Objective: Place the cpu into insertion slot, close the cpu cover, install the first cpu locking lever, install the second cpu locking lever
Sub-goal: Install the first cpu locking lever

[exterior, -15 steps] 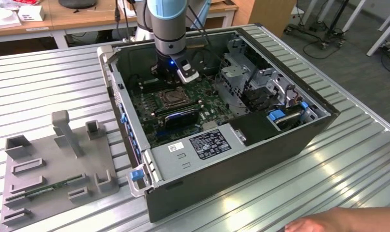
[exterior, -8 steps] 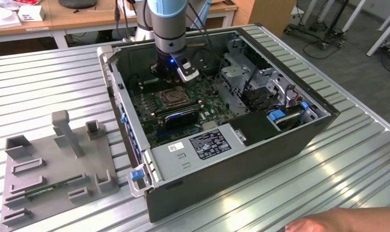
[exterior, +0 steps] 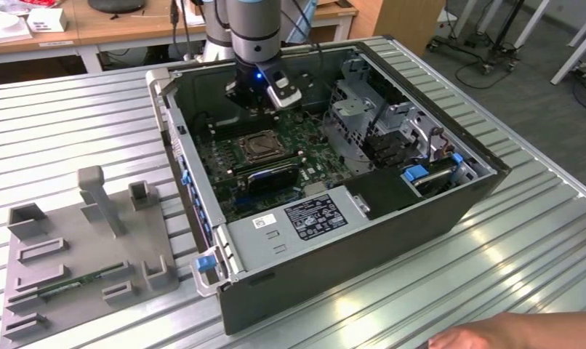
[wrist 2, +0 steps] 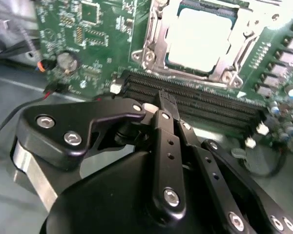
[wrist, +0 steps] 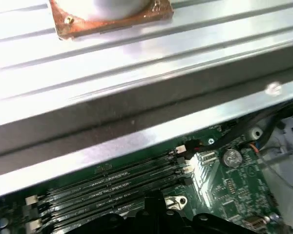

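Observation:
My gripper (exterior: 256, 100) hangs inside the open computer case, above the long black memory slots (wrist 2: 195, 100) and just beside the socket. Its fingers (wrist 2: 165, 109) are shut with nothing between them. The cpu (wrist 2: 200, 35), with its pale metal top, lies in the insertion slot (exterior: 258, 146) on the green board. The cpu cover (wrist 2: 155, 46), a silvery frame, lies flat around the chip's top. I cannot tell how the locking levers stand. In the first wrist view my fingertips (wrist: 154, 207) sit over the memory slots (wrist: 102, 195) by the case wall (wrist: 136, 114).
The case's walls (exterior: 182, 167) ring the board, with a drive cage (exterior: 371, 120) and power supply (exterior: 312, 214) at the exterior view's right. A grey fixture tray (exterior: 80, 247) lies at the left. A hand (exterior: 511, 333) shows at the bottom edge. A coin battery (wrist 2: 67, 61) sits nearby.

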Action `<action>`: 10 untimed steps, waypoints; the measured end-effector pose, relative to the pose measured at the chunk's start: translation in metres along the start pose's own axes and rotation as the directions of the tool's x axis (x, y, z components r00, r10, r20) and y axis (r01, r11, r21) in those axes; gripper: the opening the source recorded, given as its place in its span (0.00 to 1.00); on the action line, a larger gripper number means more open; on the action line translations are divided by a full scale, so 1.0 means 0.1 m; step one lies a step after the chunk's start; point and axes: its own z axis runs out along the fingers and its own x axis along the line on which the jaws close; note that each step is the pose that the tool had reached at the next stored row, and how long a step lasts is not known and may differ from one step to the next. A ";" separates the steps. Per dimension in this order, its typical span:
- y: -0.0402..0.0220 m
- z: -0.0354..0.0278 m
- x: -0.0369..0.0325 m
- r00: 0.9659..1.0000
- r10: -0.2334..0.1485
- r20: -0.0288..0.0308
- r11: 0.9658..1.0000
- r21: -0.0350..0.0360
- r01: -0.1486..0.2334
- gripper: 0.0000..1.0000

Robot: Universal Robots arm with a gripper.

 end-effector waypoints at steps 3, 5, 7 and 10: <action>0.029 -0.114 -0.011 1.000 0.000 0.000 1.000 0.000 0.000 0.11; 0.044 -0.172 -0.017 1.000 0.000 0.000 1.000 0.000 0.000 0.11; 0.058 -0.228 -0.022 1.000 0.000 0.000 1.000 0.000 0.000 0.11; 0.062 -0.243 -0.024 1.000 0.000 0.000 1.000 0.000 0.000 0.11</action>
